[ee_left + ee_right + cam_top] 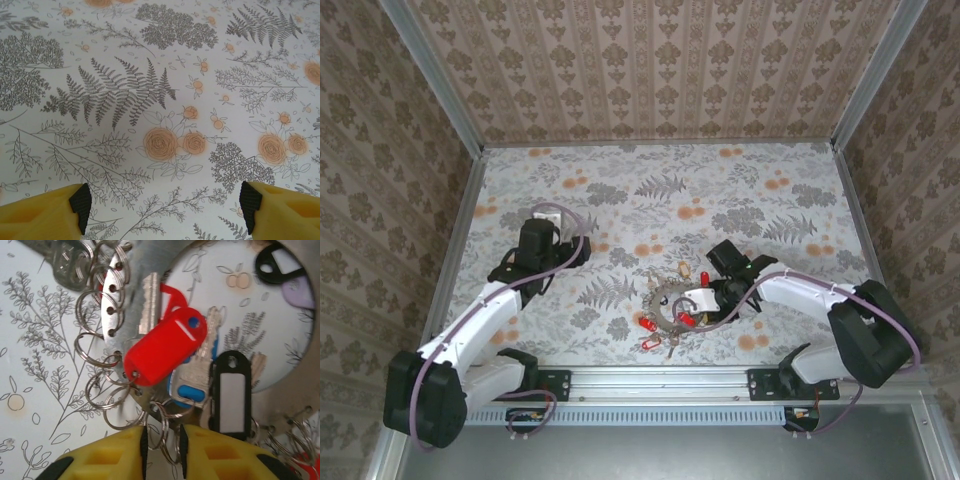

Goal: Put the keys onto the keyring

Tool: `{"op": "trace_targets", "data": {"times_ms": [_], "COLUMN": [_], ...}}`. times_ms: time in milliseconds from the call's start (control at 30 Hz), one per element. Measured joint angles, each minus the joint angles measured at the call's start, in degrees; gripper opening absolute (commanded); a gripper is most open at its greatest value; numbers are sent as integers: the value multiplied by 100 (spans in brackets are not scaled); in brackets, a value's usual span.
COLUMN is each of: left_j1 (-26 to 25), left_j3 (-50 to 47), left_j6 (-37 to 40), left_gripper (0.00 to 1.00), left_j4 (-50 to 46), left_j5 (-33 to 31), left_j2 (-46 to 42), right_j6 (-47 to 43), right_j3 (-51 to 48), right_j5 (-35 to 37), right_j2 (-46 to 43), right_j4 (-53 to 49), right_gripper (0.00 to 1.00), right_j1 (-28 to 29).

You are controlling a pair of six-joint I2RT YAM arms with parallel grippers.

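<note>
The keyring point(119, 315) is a flat grey metal ring with small holes along its rim, and many wire split rings point(95, 357) hang from them. On and inside it lie keys: a red tag point(165, 347), a blue-headed key point(192, 387) and a black tag with a white label point(229, 395). My right gripper point(162, 450) is at the ring's near rim, its jaws narrow and closing around a couple of split rings. In the top view the keyring point(663, 290) lies at centre with the right gripper point(698, 300) on it. My left gripper point(165, 207) hangs open over bare cloth, far left of the keyring point(546, 216).
A floral tablecloth point(720, 200) covers the table, with patterned walls on three sides. More red tags point(647, 325) lie at the keyring's near side. A silver key point(65, 265) and a second black tag point(277, 262) sit at the ring's far rim.
</note>
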Motion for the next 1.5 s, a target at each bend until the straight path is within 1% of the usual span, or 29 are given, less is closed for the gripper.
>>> {"op": "trace_targets", "data": {"times_ms": [233,333,400,467,600,700,767,867,933,1067,1200,1300,1400,1500], "left_j1": [20,22,22,26,7,-48,-205,-649,-935,-1303,-1635,-1790,-1915,-2028], "left_j3": [0,-2,-2,-15,-365,-778,-931,-953,-898,-365,321,610,763,966], "left_j6": [-28,-44,-42,13,396,896,1403,2269,2837,3781,4599,5053,5403,5724], "left_gripper": [80,79,78,78,76,75,75,75,73,67,67,65,59,55], "left_j4": [-50,-57,-52,4,616,1222,1550,1954,2094,2028,1851,1805,1703,1438], "left_j5": [-2,-2,11,122,586,1139,1600,2326,2809,3650,4304,4824,5104,5204], "left_j2": [-2,-2,-2,-9,-289,-603,-704,-719,-649,-15,713,1137,1469,1707], "right_j6": [9,22,35,57,87,90,96,129,136,151,236,334,468,629], "right_j3": [28,28,28,33,24,9,-15,-66,-66,-22,284,575,739,763], "right_j5": [2,2,-9,-20,-59,-177,-284,-481,-584,-750,-964,-1130,-1279,-1388], "right_j2": [68,68,59,42,-146,-553,-831,-1226,-1399,-1502,-1502,-1502,-1532,-1631], "right_j4": [-20,-17,-20,-20,-37,-37,7,103,179,286,293,348,439,498], "right_gripper": [19,9,4,2,0,0,0,0,0,0,0,0,0,0], "right_j1": [39,44,44,44,44,37,13,-61,-114,-157,-173,-177,-184,-190]}}
